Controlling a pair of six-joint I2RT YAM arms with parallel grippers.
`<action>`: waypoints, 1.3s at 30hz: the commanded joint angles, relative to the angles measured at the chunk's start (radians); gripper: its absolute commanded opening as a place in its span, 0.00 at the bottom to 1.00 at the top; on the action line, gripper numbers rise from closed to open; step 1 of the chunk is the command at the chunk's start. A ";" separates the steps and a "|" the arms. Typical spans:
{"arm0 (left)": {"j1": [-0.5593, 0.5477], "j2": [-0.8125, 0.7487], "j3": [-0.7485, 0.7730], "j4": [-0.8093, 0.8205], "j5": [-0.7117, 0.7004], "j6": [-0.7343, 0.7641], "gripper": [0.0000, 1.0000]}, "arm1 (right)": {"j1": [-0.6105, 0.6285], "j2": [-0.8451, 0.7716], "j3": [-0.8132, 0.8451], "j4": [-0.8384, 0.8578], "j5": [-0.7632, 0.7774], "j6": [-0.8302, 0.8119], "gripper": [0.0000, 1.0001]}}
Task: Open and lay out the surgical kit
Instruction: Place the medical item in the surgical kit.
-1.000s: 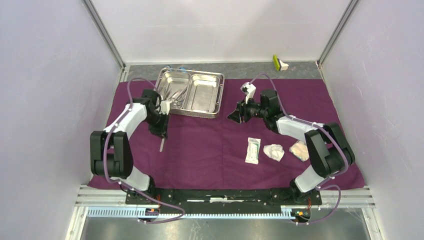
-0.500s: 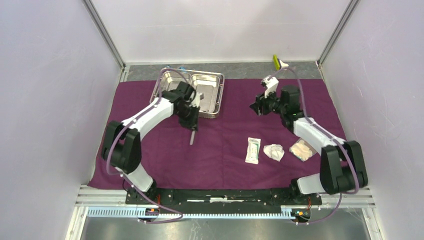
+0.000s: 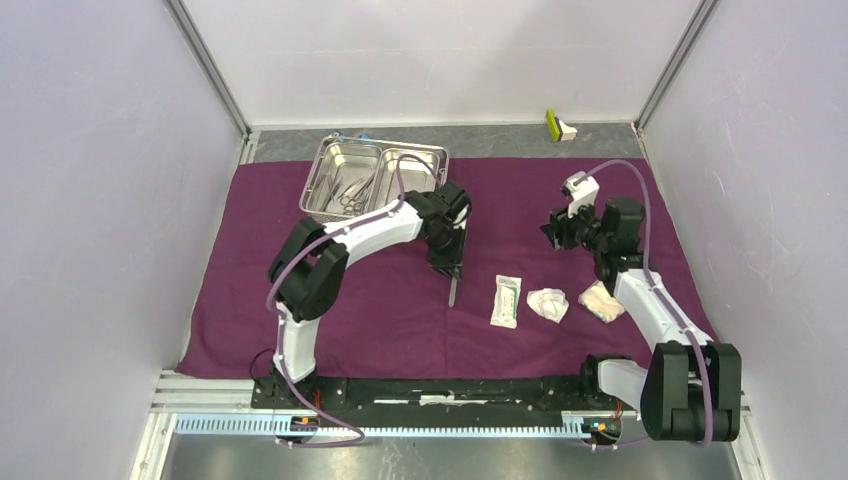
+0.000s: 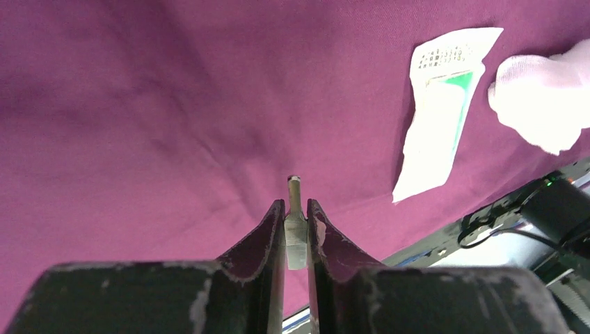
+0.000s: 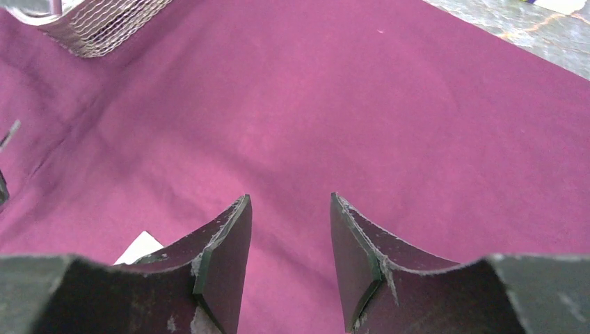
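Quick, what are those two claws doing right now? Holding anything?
Left gripper: closed on a slim metal instrument.
Right gripper: open, holding nothing.

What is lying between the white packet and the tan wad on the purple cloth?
A crumpled white gauze wad lies between the white packet and the tan wad. The top view shows it.

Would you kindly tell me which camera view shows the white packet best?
Left wrist: the packet lies large at upper right, its print and green stripe visible. The top view shows it small, flat on the cloth; the right wrist does not clearly show it.
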 commanded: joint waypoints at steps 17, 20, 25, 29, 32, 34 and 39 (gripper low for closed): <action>-0.128 0.047 -0.039 0.113 0.006 -0.333 0.14 | -0.173 -0.024 -0.025 0.059 -0.212 0.069 0.51; -0.128 0.037 -0.066 0.111 -0.020 -0.327 0.14 | -0.177 -0.021 -0.027 0.061 -0.220 0.073 0.51; -0.128 0.031 -0.068 0.105 -0.031 -0.327 0.14 | -0.179 -0.009 -0.027 0.060 -0.229 0.078 0.51; -0.127 0.026 -0.079 0.098 -0.040 -0.331 0.15 | -0.181 -0.008 -0.028 0.062 -0.233 0.081 0.51; -0.125 0.015 -0.084 0.095 -0.049 -0.331 0.15 | -0.181 -0.008 -0.031 0.062 -0.235 0.081 0.51; -0.125 0.005 -0.082 0.091 -0.060 -0.325 0.15 | -0.183 -0.005 -0.030 0.065 -0.238 0.082 0.51; -0.125 -0.015 -0.075 0.079 -0.089 -0.318 0.16 | -0.184 0.008 -0.030 0.065 -0.243 0.088 0.51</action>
